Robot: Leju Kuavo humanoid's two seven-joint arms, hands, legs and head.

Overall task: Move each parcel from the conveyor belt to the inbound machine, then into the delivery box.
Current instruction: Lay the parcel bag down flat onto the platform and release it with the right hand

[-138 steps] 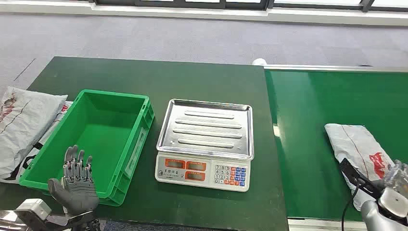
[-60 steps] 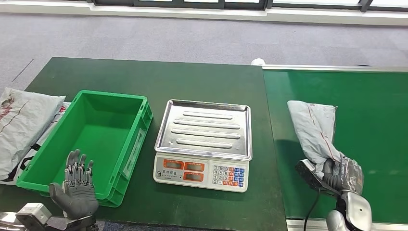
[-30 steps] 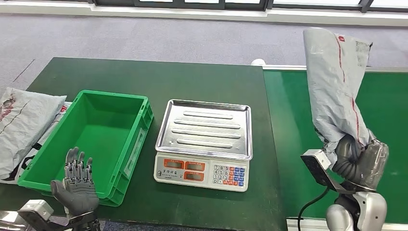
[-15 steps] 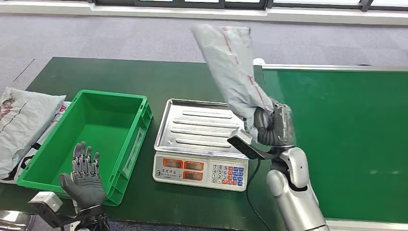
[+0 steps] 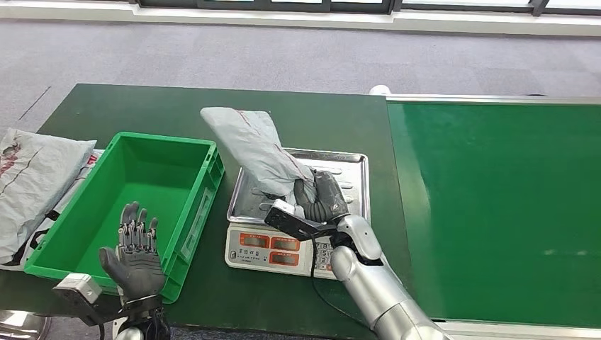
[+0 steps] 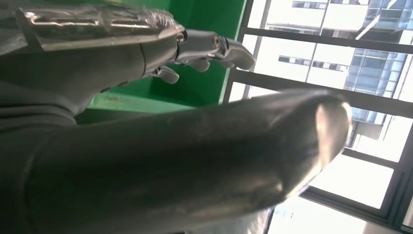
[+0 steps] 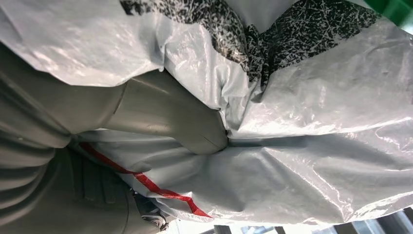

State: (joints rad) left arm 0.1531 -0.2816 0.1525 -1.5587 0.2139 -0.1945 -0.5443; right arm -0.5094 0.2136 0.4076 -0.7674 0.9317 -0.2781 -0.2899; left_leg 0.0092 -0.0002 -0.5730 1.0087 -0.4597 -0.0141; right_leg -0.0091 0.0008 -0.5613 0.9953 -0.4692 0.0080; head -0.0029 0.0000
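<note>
Because the parcel (image 5: 251, 149) must be weighed first, the right hand (image 5: 320, 198) grips its lower end over the scale (image 5: 301, 212). Beside the green box (image 5: 131, 205), the left hand (image 5: 135, 253) waits with fingers spread, holding nothing.

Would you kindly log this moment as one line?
right hand: holds parcel over scale | left hand: open by bin

a dark green table (image 5: 142, 106) is carrying a green plastic crate (image 5: 152, 185), a weighing scale (image 5: 287, 241) with a steel pan just beside it, and grey mailer bags (image 5: 32, 177) lying at its left edge.
</note>
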